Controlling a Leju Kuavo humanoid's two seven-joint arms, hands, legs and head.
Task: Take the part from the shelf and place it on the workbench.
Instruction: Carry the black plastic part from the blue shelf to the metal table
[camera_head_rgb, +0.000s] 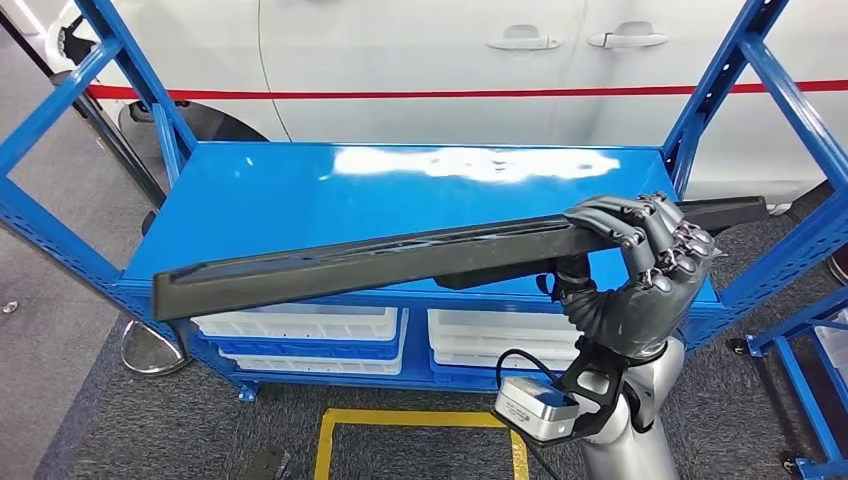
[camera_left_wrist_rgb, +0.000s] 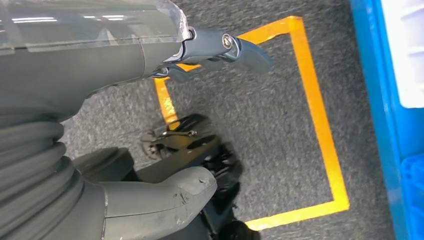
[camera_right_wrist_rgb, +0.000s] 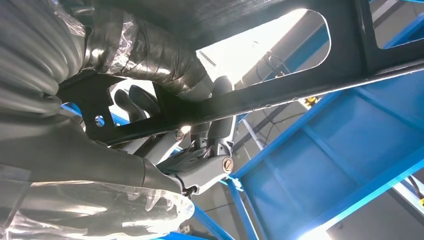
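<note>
We see our right hand gripping the long black part near its right end, part held level above the blue shelf, white bins below, our left hand hanging over grey floor, fingers apart, holding nothing

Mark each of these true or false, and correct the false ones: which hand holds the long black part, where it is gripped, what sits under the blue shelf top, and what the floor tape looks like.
1. The right hand grips the long black part. True.
2. The part is gripped at its middle. False: it is gripped near one end, the rest reaching across the blue shelf.
3. White bins sit below the shelf top. True.
4. The floor tape is red. False: it is yellow.
5. The left hand holds the part too. False: it holds nothing, above the floor.
</note>
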